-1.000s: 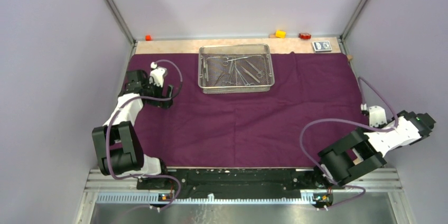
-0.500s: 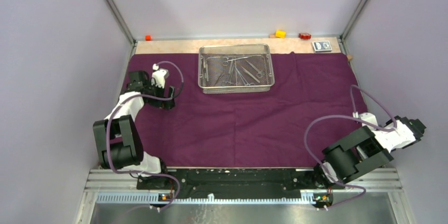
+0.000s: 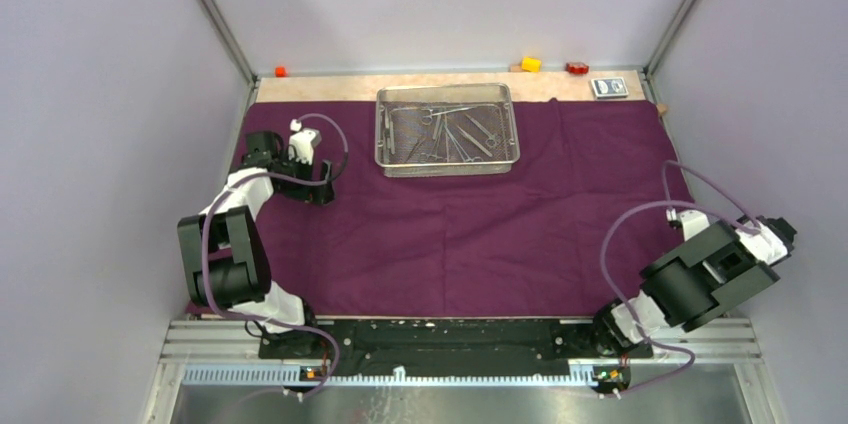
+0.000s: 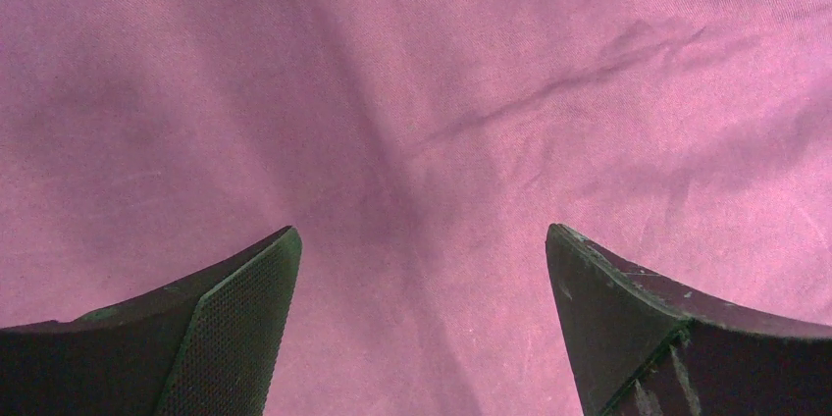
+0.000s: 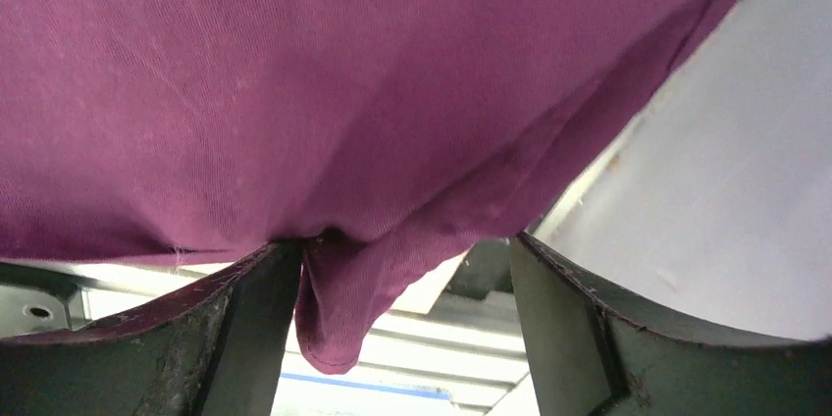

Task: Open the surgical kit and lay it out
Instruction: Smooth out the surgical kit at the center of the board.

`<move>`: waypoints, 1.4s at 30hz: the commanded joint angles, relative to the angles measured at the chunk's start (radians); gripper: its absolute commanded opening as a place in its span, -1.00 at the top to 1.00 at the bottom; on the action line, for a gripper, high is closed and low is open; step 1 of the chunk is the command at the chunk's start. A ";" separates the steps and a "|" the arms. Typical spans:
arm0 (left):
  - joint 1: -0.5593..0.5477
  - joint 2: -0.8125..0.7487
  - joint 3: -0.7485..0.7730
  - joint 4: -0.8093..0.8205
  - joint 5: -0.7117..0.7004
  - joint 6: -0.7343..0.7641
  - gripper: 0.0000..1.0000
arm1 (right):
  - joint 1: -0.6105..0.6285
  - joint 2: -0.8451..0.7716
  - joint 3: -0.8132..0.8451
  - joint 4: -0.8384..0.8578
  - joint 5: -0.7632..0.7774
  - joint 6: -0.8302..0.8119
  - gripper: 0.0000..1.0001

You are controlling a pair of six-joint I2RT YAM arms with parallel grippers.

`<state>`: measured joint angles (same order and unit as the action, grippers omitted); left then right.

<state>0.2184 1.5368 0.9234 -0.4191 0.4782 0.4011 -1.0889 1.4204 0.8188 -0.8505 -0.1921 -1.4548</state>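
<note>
The dark purple cloth wrap (image 3: 470, 224) lies spread flat over the table. The silver wire-mesh tray (image 3: 447, 168) stands on its far middle, with steel clamps and tweezers (image 3: 455, 132) inside it. My left gripper (image 3: 312, 182) hovers low over the cloth at the far left. In the left wrist view its jaws (image 4: 422, 234) stand wide open over bare creased cloth (image 4: 412, 73). My right gripper (image 5: 402, 244) is open at the cloth's near right corner. That corner (image 5: 338, 308) hangs down between the fingers and touches the left one. From above only the right wrist (image 3: 776, 234) shows.
A yellow block (image 3: 530, 64), a red block (image 3: 577, 68) and a blue-white card packet (image 3: 609, 87) sit on the bare strip behind the cloth, and an orange block (image 3: 281, 71) at the far left. Grey walls close both sides. A metal rail (image 3: 450, 339) runs along the front.
The right arm has come down at the cloth's near right corner. The left wrist has turned slightly in place. Both grippers stay open.
</note>
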 commanded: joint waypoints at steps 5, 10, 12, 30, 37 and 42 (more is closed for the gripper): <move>0.004 0.010 0.041 0.004 0.031 -0.018 -0.98 | 0.042 0.140 0.064 0.029 -0.016 0.047 -0.49; 0.004 0.014 0.048 -0.003 0.027 -0.016 -0.98 | 0.046 0.177 0.094 -0.013 -0.041 0.055 0.00; 0.004 0.011 0.048 -0.002 0.025 -0.017 -0.98 | 0.048 0.171 0.106 -0.038 -0.056 0.050 0.25; 0.004 0.018 0.066 -0.013 0.016 -0.007 -0.98 | 0.072 -0.102 0.153 -0.199 0.176 -0.030 0.91; 0.004 0.026 0.077 -0.016 0.025 -0.008 -0.98 | 0.075 -0.147 0.224 -0.222 0.235 -0.059 0.79; 0.004 0.029 0.079 -0.016 0.030 -0.009 -0.98 | 0.117 -0.154 0.307 -0.288 0.197 -0.023 0.19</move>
<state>0.2184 1.5505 0.9688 -0.4347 0.4828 0.3920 -1.0027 1.3098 1.0298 -1.1156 0.0006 -1.4765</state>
